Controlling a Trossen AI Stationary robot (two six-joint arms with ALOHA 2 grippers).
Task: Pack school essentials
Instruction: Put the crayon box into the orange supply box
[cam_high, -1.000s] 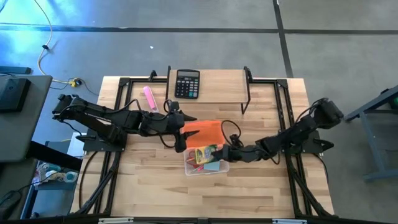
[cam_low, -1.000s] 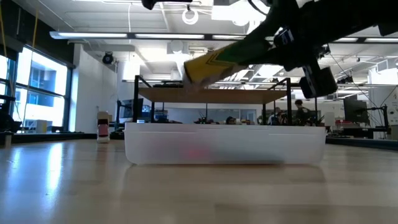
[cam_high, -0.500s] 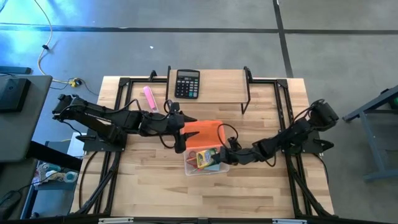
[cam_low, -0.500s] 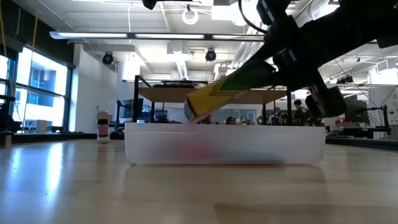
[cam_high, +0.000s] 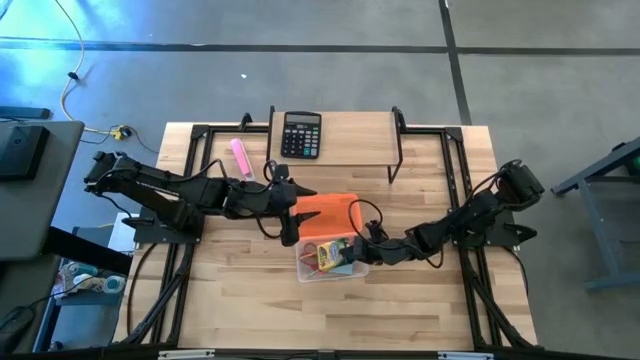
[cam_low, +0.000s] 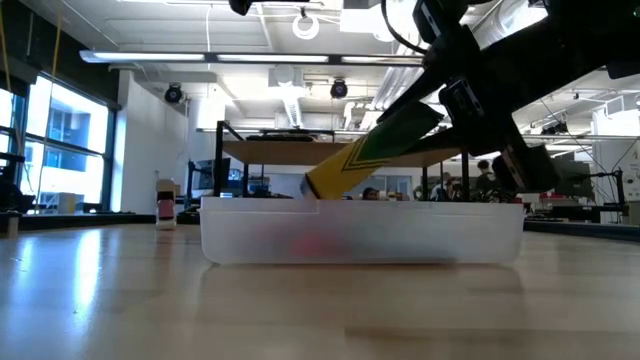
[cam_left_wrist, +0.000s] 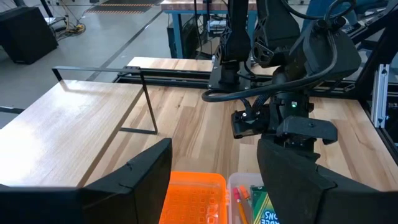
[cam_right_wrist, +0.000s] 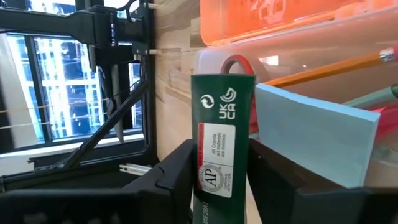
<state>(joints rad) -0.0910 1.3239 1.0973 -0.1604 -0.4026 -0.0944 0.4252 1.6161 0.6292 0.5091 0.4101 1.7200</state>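
Tabletop (cam_high: 250, 300): the pale wood filled the middle of the high view; its lower half lay bare and gave the most room, and dark frame rails ran down the left and right edges.
Clear bin (cam_high: 333, 268): it stood just below the centre of the high view; in the low view its frosted wall (cam_low: 360, 232) spanned the middle of the frame, with bare wood in front.
Crayon box (cam_high: 335, 253): the yellow and green box slanted from upper right down into the bin in the low view (cam_low: 372, 150), its low end at the rim.
Right pincer (cam_high: 362, 250): it reached in from the right of the high view to the bin's right edge, fingers closed loosely on the crayon box, whose green back stood between them in the right wrist view (cam_right_wrist: 219, 143).
Bin contents: the light-blue notepad (cam_right_wrist: 314, 140), an orange pencil (cam_right_wrist: 329, 67) and the red scissors handle (cam_right_wrist: 237, 65) lay close around the box.
Orange lid (cam_high: 325, 213): it lay touching the bin's upper edge, closing that side.
Left pincer (cam_high: 290, 222): it hung at centre left of the high view over the lid's left end, fingers spread wide and empty.
Black wire shelf (cam_high: 335, 140): it stood at the upper centre, carrying a black calculator (cam_high: 301, 134).
Pink marker (cam_high: 241, 157): it lay to the upper left, well apart from the bin.
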